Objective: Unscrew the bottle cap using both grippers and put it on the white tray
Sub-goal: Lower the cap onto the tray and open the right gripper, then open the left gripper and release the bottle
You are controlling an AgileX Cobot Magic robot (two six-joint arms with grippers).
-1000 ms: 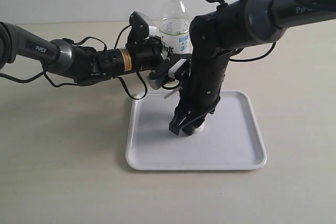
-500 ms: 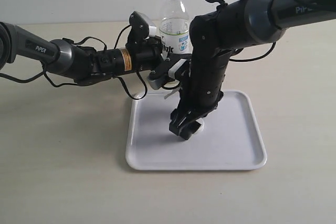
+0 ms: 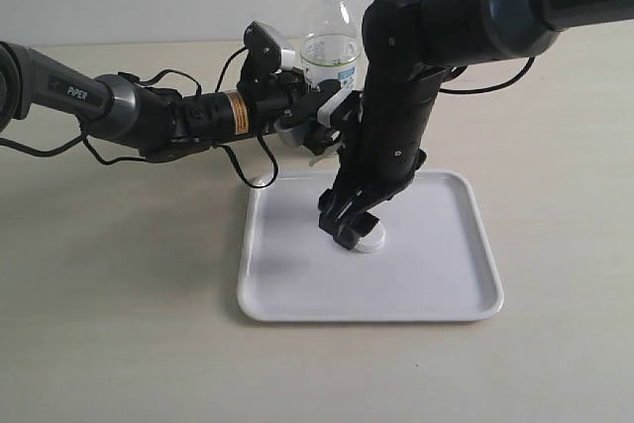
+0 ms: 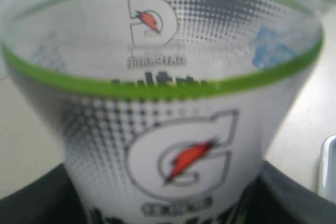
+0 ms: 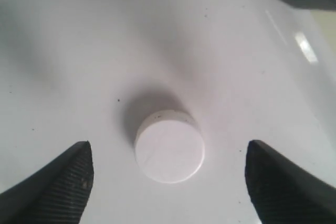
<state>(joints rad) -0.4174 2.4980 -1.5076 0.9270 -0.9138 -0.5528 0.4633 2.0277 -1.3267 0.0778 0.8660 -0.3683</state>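
The clear bottle [image 3: 329, 39] stands uncapped behind the white tray [image 3: 446, 279], upright. My left gripper [image 3: 319, 116] is shut on its labelled body, and the label [image 4: 173, 129] fills the left wrist view with dark jaws on both sides. The small white bottle cap [image 3: 370, 240] lies flat on the tray [image 5: 79, 51], near its middle. My right gripper [image 3: 347, 226] hangs open just above the cap [image 5: 169, 146]. Its two ribbed fingertips [image 5: 68, 182] stand well apart on either side, touching nothing.
The tray sits on a beige table [image 3: 119, 294]. The right arm [image 3: 396, 116] runs down just to the right of the bottle. Cables [image 3: 248, 170] loop from the left arm down to the tray's far left corner.
The right gripper has opened, let go of the cap on the tray and risen a little. The left arm still holds the bottle.
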